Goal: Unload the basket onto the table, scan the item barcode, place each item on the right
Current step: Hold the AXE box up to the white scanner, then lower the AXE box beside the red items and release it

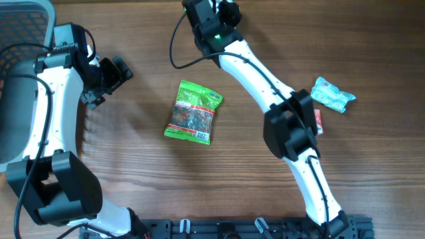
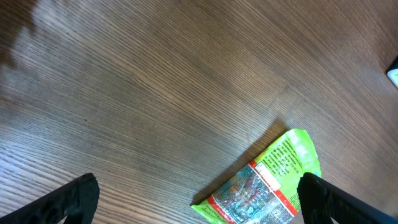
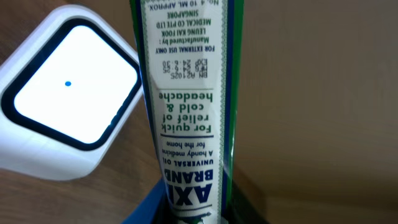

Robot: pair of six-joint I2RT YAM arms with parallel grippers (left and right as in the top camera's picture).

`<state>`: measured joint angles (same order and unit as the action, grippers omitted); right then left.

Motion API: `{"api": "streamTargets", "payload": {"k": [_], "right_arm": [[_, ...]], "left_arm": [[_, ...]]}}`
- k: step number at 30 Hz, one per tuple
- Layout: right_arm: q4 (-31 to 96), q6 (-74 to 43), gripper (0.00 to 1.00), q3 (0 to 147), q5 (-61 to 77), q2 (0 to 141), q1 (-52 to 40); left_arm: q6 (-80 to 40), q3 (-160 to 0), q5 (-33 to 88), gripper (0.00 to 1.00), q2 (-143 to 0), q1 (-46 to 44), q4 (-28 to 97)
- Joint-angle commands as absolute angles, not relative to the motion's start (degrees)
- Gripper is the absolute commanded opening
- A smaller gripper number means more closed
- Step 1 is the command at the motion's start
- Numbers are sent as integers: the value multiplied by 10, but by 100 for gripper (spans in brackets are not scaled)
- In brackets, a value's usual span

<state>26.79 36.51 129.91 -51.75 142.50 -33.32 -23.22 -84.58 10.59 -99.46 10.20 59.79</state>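
The right fingers (image 1: pixel 212 10) are clamping the lower end of the medicated oil box (image 3: pixel 183 106), a tall narrow carton with green and white print. In the right wrist view the box is standing up out of the fingers and running to the top edge, its text reading upside down. The scanner (image 3: pixel 65 118), a white unit with rounded corners, a dark-bordered glowing white window and a small blue dot at its centre, is sitting just to the left of the gripped box. The box's left edge is overlapping the scanner's right corner in this view, and whether they are touching cannot be told.

The left fingers (image 2: pixel 71 200) are standing spread wide and gripping nothing, hovering over the wooden surface (image 2: pixel 155 81). A green snack packet (image 2: pixel 264 186) is lying flat on the surface ahead of them, closer to the finger on the right side of the wrist view, and it is apart from both.

Well away from both sets of fingers, a light blue packet (image 1: pixel 332 94) is resting on the surface beside the right arm's elbow.
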Motion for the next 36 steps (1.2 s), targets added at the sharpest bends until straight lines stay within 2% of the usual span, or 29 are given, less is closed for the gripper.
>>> {"api": "streamTargets", "payload": {"k": [1, 8, 10, 12, 17, 20, 23, 29, 34, 36], "right_arm": [[244, 457, 9, 1308, -562, 1470, -334], [234, 466, 4, 1308, -559, 1505, -323], [235, 465, 6, 1308, -559, 1505, -314], [236, 465, 11, 1308, -561, 1505, -307], [236, 463, 11, 1308, -541, 1505, -309], [235, 465, 11, 1308, -544, 1505, -310], [233, 430, 5, 1308, -570, 1498, -310], [400, 267, 6, 1308, -484, 1390, -318], [654, 44, 7, 1308, -309, 1268, -303], [740, 18, 7, 1308, -217, 1232, -285]], "left_arm": [[-227, -844, 111, 100, -999, 103, 598], [-227, -844, 111, 100, -999, 103, 598], [-227, -844, 111, 100, -999, 103, 598], [-227, -844, 111, 100, -999, 103, 598], [-227, -844, 111, 100, -999, 103, 598], [-227, -844, 111, 100, -999, 103, 598], [-227, -844, 111, 100, -999, 103, 598], [-227, -844, 111, 100, -999, 103, 598], [-227, -844, 111, 100, -999, 103, 598], [-227, -844, 111, 100, -999, 103, 598]]}}
